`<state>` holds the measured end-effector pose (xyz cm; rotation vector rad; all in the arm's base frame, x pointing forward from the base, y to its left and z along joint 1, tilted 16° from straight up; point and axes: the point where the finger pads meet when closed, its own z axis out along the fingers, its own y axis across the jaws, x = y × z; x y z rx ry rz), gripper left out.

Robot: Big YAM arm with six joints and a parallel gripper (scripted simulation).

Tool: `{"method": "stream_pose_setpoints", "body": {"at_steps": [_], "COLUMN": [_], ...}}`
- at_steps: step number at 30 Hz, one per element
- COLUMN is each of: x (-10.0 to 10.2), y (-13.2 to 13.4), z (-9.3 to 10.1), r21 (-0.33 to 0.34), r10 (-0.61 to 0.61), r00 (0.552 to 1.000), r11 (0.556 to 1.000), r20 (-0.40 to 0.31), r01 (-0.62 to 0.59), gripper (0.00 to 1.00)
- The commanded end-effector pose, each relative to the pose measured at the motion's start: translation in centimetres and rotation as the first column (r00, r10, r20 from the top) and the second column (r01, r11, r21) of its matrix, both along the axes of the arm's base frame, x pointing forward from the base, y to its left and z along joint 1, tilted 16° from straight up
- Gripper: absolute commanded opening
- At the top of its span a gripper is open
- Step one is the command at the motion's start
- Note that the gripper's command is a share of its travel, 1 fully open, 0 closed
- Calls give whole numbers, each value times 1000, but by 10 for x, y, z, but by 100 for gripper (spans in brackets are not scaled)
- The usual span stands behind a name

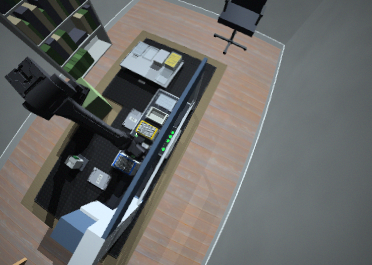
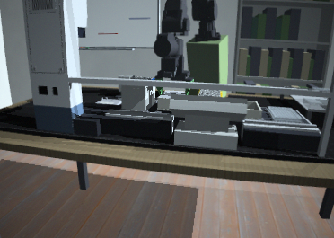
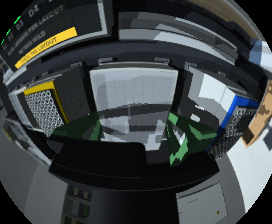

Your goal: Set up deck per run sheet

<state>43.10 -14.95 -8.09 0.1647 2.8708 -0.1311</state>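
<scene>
The gripper (image 3: 135, 129) is open above a grey plate-like item (image 3: 130, 99) at the deck row, between the yellow-trimmed tip rack (image 1: 147, 130) and blue-trimmed rack (image 1: 124, 162), directly below the tool.

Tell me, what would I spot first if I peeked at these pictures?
Probably the big black robot arm reaching across the dark table, its hand open above a pale grey box by the long rail. Next, the yellow-edged tray just beyond it, and the black office chair off on the wooden floor.
</scene>
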Motion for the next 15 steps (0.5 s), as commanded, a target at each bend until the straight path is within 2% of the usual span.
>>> {"method": "stream_pose_setpoints", "body": {"at_steps": [1,10,15], "x": [13,18,16], "y": [-10,-11,-11], "z": [21,22,14], "r21": [-17,-22,-17], "r10": [0,0,0], "r00": [999,998,999], "r11": [1000,1000,1000], "r20": [50,62,48], "r01": [1,1,1], "gripper": [0,0,0]}}
